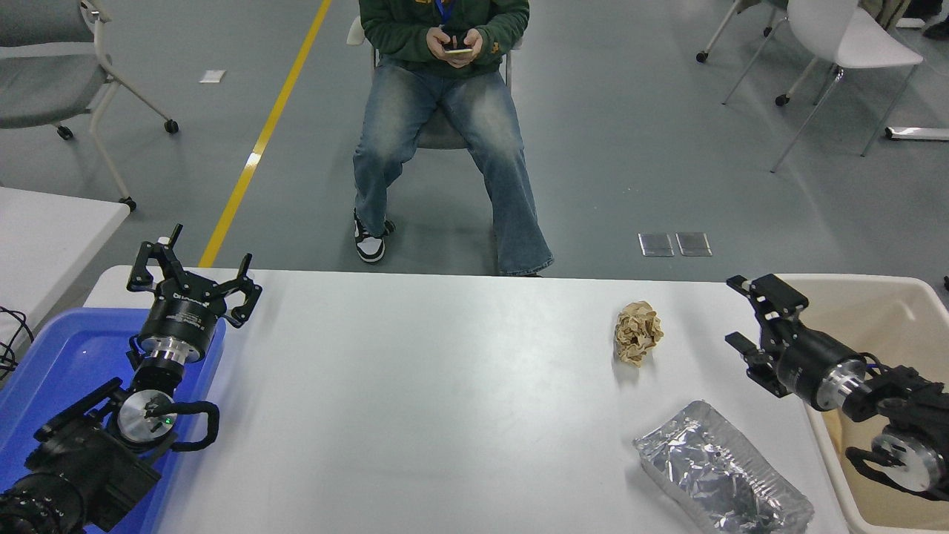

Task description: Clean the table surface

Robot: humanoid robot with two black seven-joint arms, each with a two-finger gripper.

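R gripper [752,315] wide open, empty, at desk [445,386] edge by bin [919,285], moving away from paper wad [637,332]; L gripper [191,278] open, parked.
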